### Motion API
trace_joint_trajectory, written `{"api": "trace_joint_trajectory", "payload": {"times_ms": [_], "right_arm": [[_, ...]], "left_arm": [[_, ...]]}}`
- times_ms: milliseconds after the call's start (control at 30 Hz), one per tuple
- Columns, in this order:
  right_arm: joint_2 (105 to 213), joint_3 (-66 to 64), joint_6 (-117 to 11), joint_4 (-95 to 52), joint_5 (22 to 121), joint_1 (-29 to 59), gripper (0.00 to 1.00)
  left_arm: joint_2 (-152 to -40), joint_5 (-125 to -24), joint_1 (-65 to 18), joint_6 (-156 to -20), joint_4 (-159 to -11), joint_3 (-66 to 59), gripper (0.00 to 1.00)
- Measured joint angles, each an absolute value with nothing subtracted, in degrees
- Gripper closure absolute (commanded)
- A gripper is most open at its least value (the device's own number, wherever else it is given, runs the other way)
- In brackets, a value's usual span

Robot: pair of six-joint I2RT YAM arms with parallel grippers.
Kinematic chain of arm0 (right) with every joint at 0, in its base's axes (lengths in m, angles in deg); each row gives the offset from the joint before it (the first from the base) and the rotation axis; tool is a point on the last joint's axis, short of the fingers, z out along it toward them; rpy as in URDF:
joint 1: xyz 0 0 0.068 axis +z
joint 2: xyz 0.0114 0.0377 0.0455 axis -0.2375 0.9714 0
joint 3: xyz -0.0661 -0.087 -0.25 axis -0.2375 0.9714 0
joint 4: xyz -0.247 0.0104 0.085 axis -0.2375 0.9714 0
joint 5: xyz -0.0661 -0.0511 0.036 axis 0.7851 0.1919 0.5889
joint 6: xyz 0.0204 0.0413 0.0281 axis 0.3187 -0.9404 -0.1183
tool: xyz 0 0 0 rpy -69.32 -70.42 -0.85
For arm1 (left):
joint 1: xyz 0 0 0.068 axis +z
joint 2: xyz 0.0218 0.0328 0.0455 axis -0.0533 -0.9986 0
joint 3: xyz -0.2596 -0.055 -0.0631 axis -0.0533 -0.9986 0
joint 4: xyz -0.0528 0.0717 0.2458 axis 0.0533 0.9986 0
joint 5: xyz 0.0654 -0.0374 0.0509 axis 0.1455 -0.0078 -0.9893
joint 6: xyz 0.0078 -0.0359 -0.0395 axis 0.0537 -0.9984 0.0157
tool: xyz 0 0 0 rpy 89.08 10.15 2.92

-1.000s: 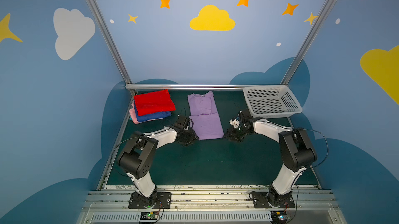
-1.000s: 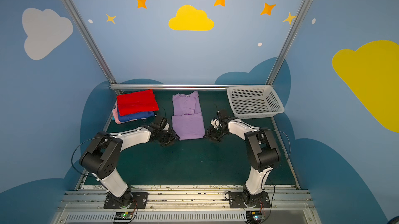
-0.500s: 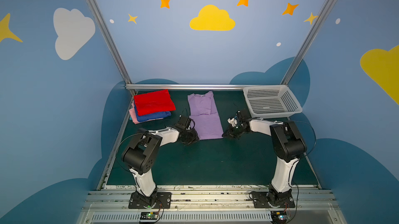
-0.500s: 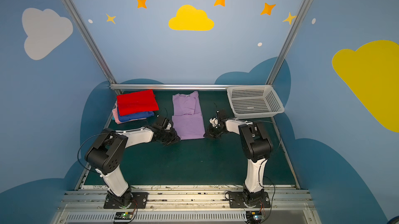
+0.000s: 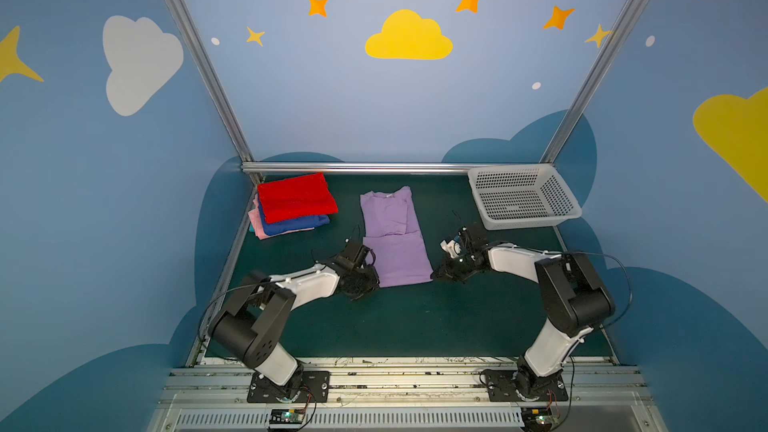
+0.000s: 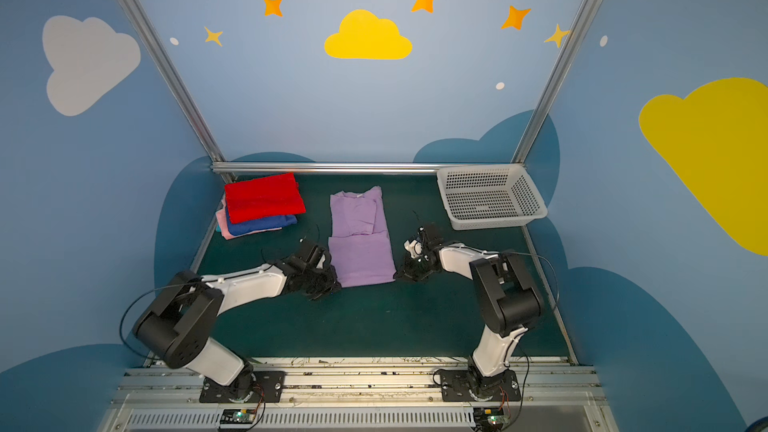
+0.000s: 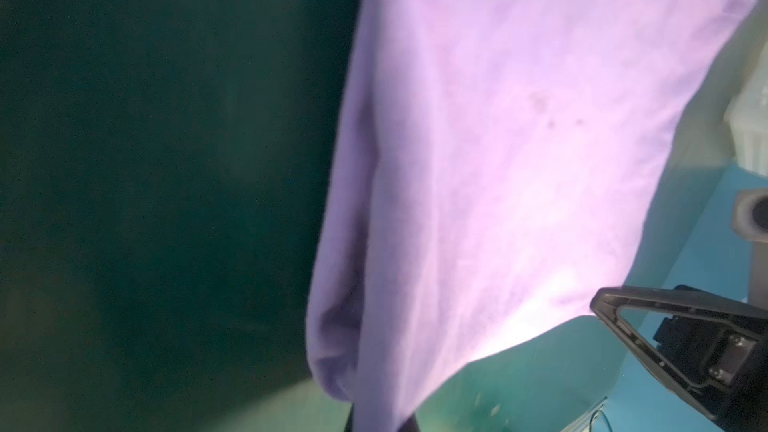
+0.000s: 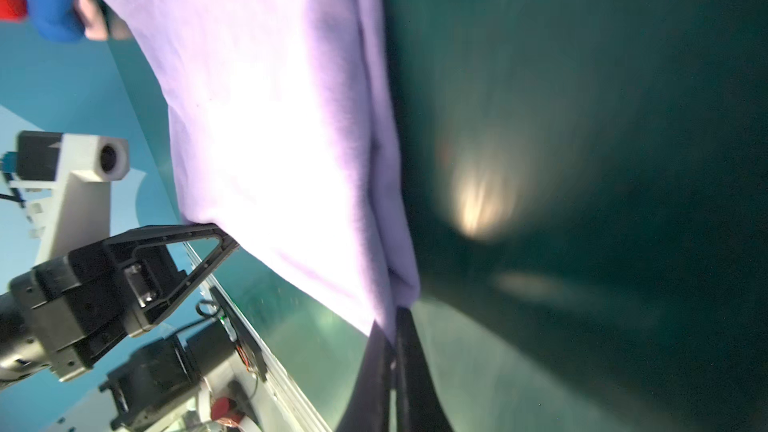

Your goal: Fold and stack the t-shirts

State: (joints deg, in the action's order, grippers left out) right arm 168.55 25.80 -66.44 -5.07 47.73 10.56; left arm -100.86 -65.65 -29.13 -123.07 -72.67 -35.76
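Note:
A lavender t-shirt (image 5: 392,242) (image 6: 361,242) lies flat mid-mat, sleeves folded in, hem toward the near side. My left gripper (image 5: 375,281) (image 6: 335,283) is shut on its near left hem corner. In the left wrist view the cloth (image 7: 498,138) runs down between the dark fingertips of that gripper (image 7: 380,423). My right gripper (image 5: 434,275) (image 6: 397,274) is shut on the near right hem corner, pinching the lavender fabric (image 8: 270,118) between its closed fingers (image 8: 409,351). Folded t-shirts sit stacked at the back left: red (image 5: 296,197) over royal blue (image 5: 291,224) over pink (image 5: 258,229).
A white perforated basket (image 5: 523,197) (image 6: 490,197) stands at the back right, close behind the right arm. A metal rail (image 5: 357,167) runs along the mat's far edge. Green mat (image 5: 415,317) stretches between the shirt and the arm bases.
Both grippers have gone from open to shut on the lavender shirt's near hem corners. Both arms shifted at the elbow while the grippers stayed by the corners.

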Motion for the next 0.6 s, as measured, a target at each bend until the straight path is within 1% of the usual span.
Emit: {"api": "trace_joint_trajectory", "payload": {"times_ms": [133, 300, 467, 600], "right_arm": [[157.8, 33.6, -67.9, -3.1, 50.1, 15.3, 1.00], [141.0, 43.2, -72.6, 0.6, 52.5, 21.2, 1.00], [128.1, 45.4, -76.5, 3.9, 55.2, 23.5, 1.00], [123.6, 44.8, -77.1, 4.2, 57.6, 23.8, 1.00]], "left_arm": [[-91.4, -69.5, -34.7, -126.7, -69.9, -41.1, 0.96], [-79.6, -74.3, -41.5, -132.1, -65.8, -45.6, 0.96], [-70.0, -78.2, -45.5, -135.9, -62.3, -45.4, 0.96], [-67.8, -80.6, -45.9, -136.4, -59.3, -41.6, 0.96]]}}
